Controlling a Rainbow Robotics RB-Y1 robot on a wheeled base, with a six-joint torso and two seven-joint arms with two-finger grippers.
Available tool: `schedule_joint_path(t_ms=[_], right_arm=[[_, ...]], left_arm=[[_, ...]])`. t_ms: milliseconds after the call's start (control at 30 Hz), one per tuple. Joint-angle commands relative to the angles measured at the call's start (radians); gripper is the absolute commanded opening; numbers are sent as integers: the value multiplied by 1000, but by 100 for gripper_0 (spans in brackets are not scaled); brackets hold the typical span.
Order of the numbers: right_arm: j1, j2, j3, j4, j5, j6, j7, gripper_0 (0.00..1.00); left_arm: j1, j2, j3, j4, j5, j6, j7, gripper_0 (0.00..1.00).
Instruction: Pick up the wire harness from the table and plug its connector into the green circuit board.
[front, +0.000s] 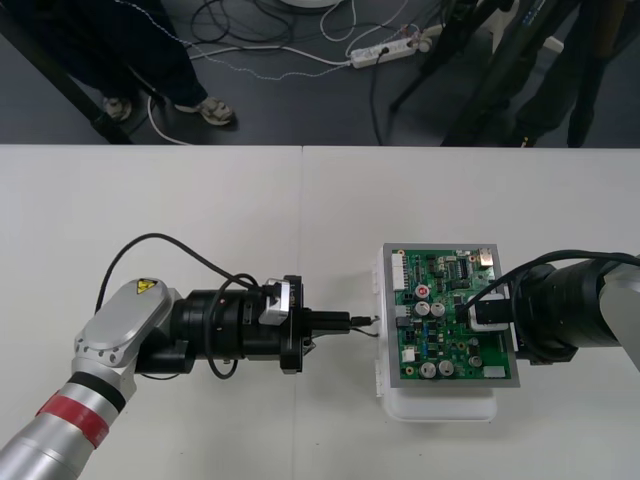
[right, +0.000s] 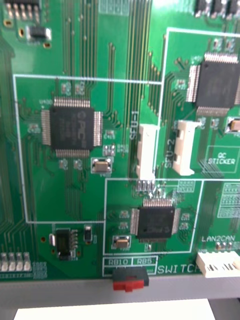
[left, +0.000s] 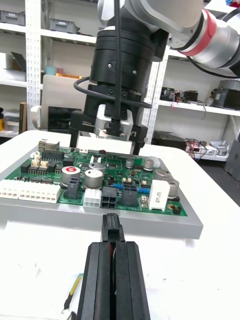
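Note:
The green circuit board (front: 440, 320) lies on its white base (front: 440, 405) right of the table's middle. My left gripper (front: 345, 322) reaches in level from the left, shut on the harness's black plug (front: 362, 321), which stands just off the board's left edge. In the left wrist view the shut fingers (left: 100, 280) hold the plug (left: 112, 231) in line with a black socket (left: 109, 200) on the board (left: 75, 175), a short gap apart. A thin wire (left: 75, 292) trails beside the fingers. My right gripper (front: 482, 312) stands at the board's right edge, its open fingers down beside the board (right: 85, 60).
The board's grey frame (left: 150, 225) rises a little above the table. White connectors (left: 30, 191) line the board's left edge. A black cable (front: 150, 245) loops over my left arm. Open table lies in front of and behind the board.

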Motion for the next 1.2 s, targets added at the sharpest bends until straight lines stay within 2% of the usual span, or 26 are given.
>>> schedule_joint_path(t_ms=[33,633,1200], right_arm=[[-25,20,16,-6,-10,-5,17,100],[-23,39,16,-6,11,-5,22,100],[-13,41,16,-5,25,-5,-15,100]], left_arm=[[-42,-37,-33,-6,11,66,-50,0],[-60,-48,-89,-6,13,131,-47,0],[-69,-62,-105,-6,13,134,-51,0]])
